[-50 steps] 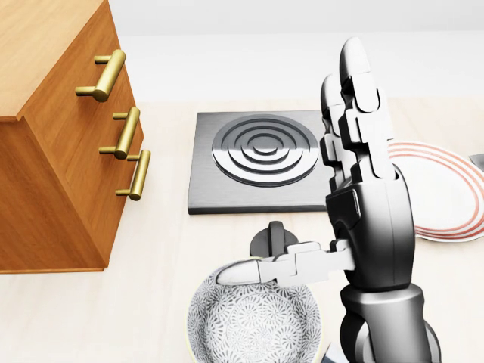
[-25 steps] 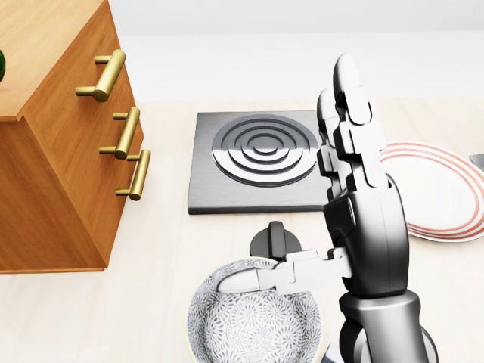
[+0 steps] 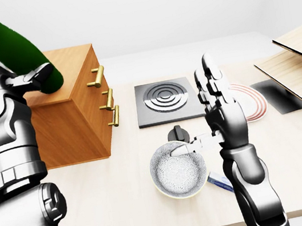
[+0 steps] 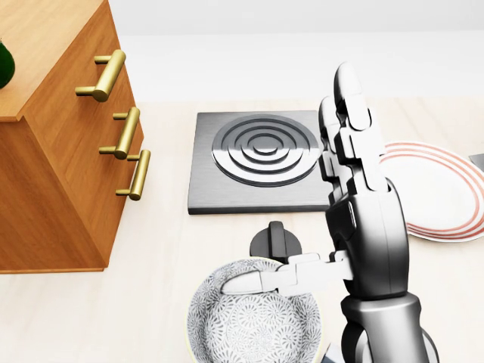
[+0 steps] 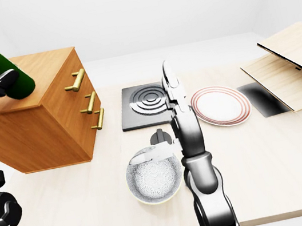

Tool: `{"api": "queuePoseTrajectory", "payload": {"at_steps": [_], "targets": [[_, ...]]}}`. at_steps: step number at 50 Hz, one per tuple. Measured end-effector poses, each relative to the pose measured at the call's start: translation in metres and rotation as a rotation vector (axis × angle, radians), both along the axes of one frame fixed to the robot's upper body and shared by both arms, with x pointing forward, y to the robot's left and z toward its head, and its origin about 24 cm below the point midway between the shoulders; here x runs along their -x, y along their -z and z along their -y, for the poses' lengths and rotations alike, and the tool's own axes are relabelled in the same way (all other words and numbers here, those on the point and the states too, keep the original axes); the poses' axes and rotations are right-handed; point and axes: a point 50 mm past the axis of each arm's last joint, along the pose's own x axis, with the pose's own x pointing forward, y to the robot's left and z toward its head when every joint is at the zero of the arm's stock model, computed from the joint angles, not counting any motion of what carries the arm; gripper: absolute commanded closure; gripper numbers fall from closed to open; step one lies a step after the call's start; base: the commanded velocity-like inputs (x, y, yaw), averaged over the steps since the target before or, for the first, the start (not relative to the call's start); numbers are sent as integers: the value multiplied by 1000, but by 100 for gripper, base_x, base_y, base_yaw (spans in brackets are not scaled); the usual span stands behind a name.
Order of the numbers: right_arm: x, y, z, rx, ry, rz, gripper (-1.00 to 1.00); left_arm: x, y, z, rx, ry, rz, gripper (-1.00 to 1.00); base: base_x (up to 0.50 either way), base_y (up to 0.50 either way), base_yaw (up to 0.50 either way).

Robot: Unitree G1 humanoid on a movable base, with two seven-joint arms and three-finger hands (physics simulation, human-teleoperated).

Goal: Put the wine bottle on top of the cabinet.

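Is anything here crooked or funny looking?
No: the green wine bottle is about upright in the left hand at the cabinet top. Nothing looks spilled or broken.

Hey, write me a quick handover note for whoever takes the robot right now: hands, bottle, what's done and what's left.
Left hand: shut on the bottle, held about upright over the cabinet top.
Right hand: open, empty, raised above the bowl.
Done: bottle picked up and brought above the cabinet.
Left: lower it onto the cabinet top, let go and pull the hand away. Whether its base touches the wood yet can't be told.
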Motion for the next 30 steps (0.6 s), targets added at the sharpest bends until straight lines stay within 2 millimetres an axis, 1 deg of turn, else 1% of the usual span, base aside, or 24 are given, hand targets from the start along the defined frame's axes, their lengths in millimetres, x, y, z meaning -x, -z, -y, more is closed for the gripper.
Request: {"api": "queuePoseTrajectory", "payload": {"at_steps": [1,2,3,4,6,10,11,12,13,14,15,19,25,27,28,29,30], "targets": [[0,0,0,0,1,-2,-100,0,2,0,2,0,-7,22,0,0,0],[0,1,0,1,1,-4,-100,-1,5,0,5,0,-14,22,0,0,0],[0,1,0,1,2,-5,-100,-1,7,0,8,0,-21,15,0,0,0],[0,1,1,1,2,-7,-100,-1,9,0,11,2,-25,16,0,0,0],[0,2,1,1,4,-10,-100,-2,11,2,17,9,-29,10,0,0,0],[0,3,2,1,7,-15,-100,-3,13,5,26,23,-34,8,0,0,0],[0,3,2,1,7,-16,-100,-4,13,5,27,26,-35,5,0,0,0],[0,4,2,2,8,-17,-100,-4,14,6,29,28,-36,0,0,0,0],[0,4,3,2,9,-18,-100,-4,14,6,30,31,-38,-14,0,0,0],[0,4,3,1,9,-18,-100,-4,15,6,31,32,-41,-5,0,0,0],[0,4,3,1,10,-20,-100,-5,17,6,33,33,-46,-4,0,0,0],[0,5,4,1,12,-23,-100,-5,19,8,42,42,-47,-7,0,0,0],[0,6,5,0,15,-28,-100,-6,20,8,50,49,-47,-15,0,0,0],[0,6,5,0,16,-28,-100,-6,21,8,52,49,-49,-25,0,0,0],[0,6,5,0,16,-29,-100,-5,22,8,50,47,-51,-25,0,0,0],[0,6,5,0,17,-30,-100,-5,22,8,49,46,-52,-37,0,0,0],[0,6,5,-1,17,-30,-100,-5,22,9,46,45,-53,-34,0,0,0]]}}
